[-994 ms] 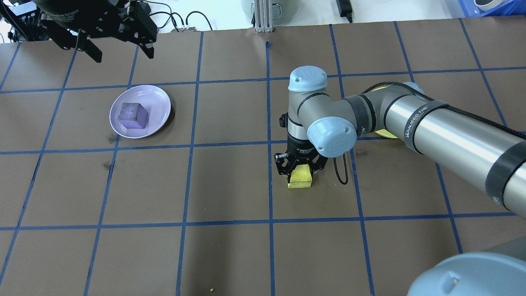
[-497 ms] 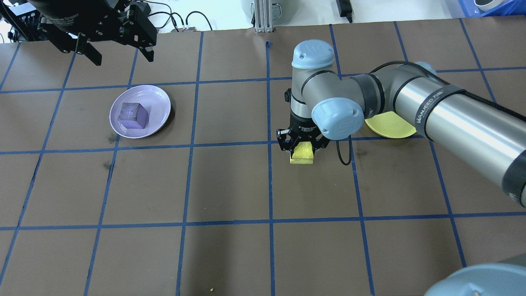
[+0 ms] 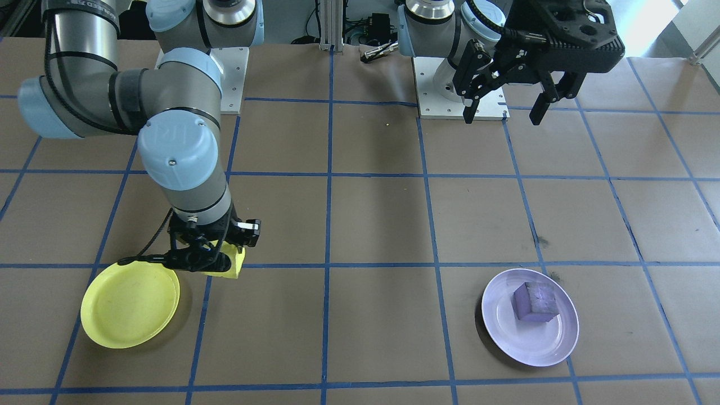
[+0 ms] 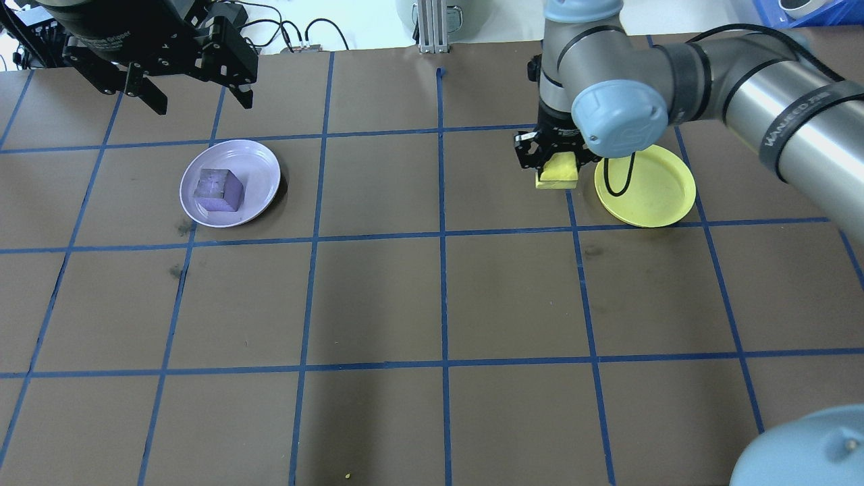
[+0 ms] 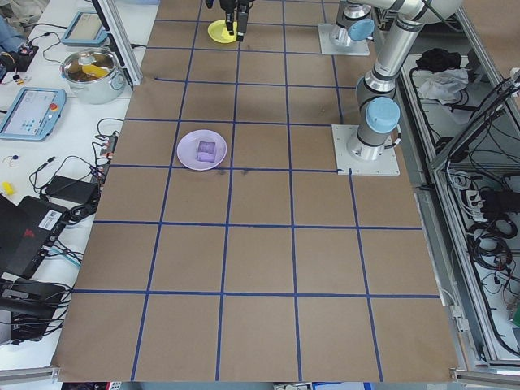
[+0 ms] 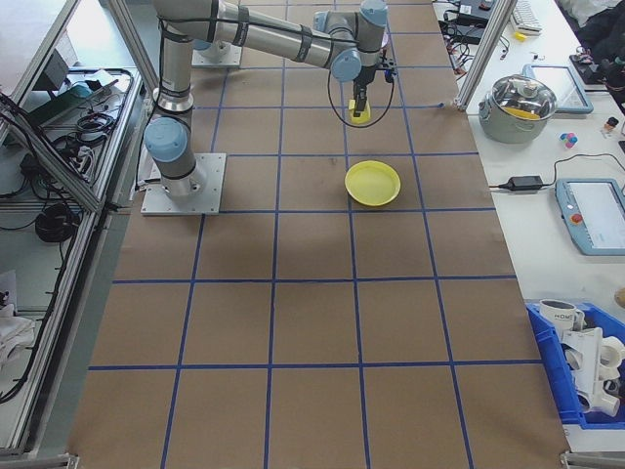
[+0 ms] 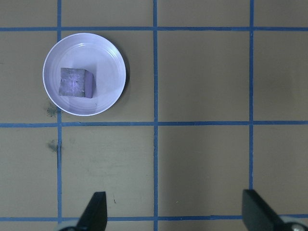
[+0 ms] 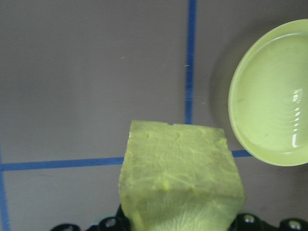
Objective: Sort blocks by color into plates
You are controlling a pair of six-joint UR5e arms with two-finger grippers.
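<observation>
Right gripper [image 4: 556,164] is clamped on the yellow block [image 4: 557,173], held just at nine o'clock of the yellow plate [image 4: 648,192] — not over it. Left gripper [image 4: 192,94] hangs spread apart; the purple block [image 4: 218,190] sits in the lavender plate [image 4: 260,169].

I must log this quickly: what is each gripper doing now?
Left gripper: open, holding nothing.
Right gripper: closed on the yellow block.

The right arm reached far out over the table, wrist pointing straight down, its claw [image 4: 557,165] clamped shut on a load. The left arm stayed back near its base, its claw [image 4: 192,94] hanging spread wide and empty.
</observation>
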